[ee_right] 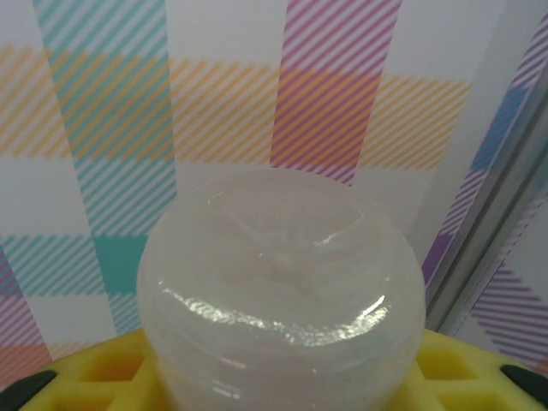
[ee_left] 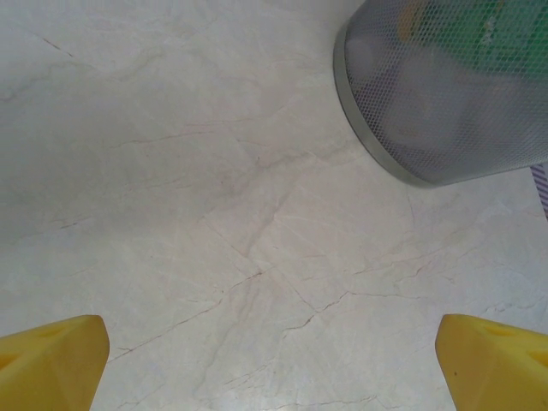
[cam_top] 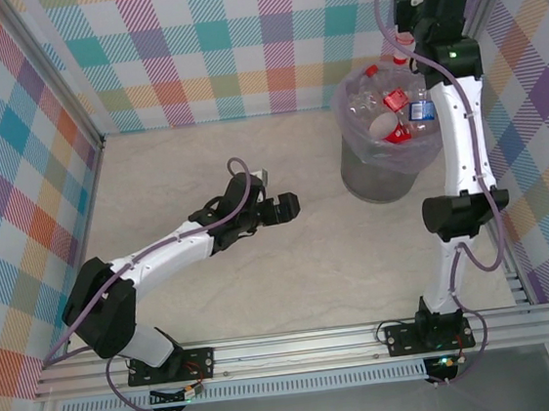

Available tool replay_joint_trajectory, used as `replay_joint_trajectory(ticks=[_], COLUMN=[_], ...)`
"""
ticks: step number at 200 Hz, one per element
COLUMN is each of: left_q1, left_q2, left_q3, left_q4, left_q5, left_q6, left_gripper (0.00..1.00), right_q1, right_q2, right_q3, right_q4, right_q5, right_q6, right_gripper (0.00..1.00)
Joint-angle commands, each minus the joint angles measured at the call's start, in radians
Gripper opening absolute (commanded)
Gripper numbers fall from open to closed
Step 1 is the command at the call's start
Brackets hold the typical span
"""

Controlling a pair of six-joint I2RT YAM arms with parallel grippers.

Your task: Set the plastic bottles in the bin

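- Top external: overhead, from the near edge, looking down on the bench (cam_top: 264, 295).
- Left wrist: low over bench, facing bin (ee_left: 445, 111) wall; both shared with top view.
- Right wrist: very close to bottle (ee_right: 282, 291) base, facing checked wall (ee_right: 214, 103).

Table (cam_top: 251, 169): pale stone-look top with fine grey veining, surface flat, closed in by checked panels (cam_top: 13, 145) at the left, back and right. Standing directly on it: the bin (cam_top: 382, 177), upright, grey mesh wall, far right, near the back panel. Metal rails (cam_top: 299, 348) run along the near edge, carrying both arm bases (cam_top: 169, 366).
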Motion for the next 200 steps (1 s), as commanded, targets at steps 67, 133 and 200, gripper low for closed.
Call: replay_joint_trajectory(ticks=[67, 133, 200], left_q1=[0.007, 0.008, 0.008], left_q2=[-0.031, -0.007, 0.002], left_q3=[-0.032, -0.005, -0.002], left_q4=[-0.019, -0.029, -0.013], left_q5=[-0.029, -0.028, -0.018], left_q6=[0.028, 0.046, 0.030], left_gripper=[0.98, 0.98, 0.98], right_q1=[-0.017, -0.021, -0.022], right_q2=[-0.134, -0.254, -0.328], right_q3=[-0.354, -0.647, -0.853], right_q4=[0.069, 0.111, 0.141], right_q5=[-0.028, -0.060, -0.113], right_q6=[0.062, 0.096, 0.171], right_gripper=[0.48, 0.48, 0.48])
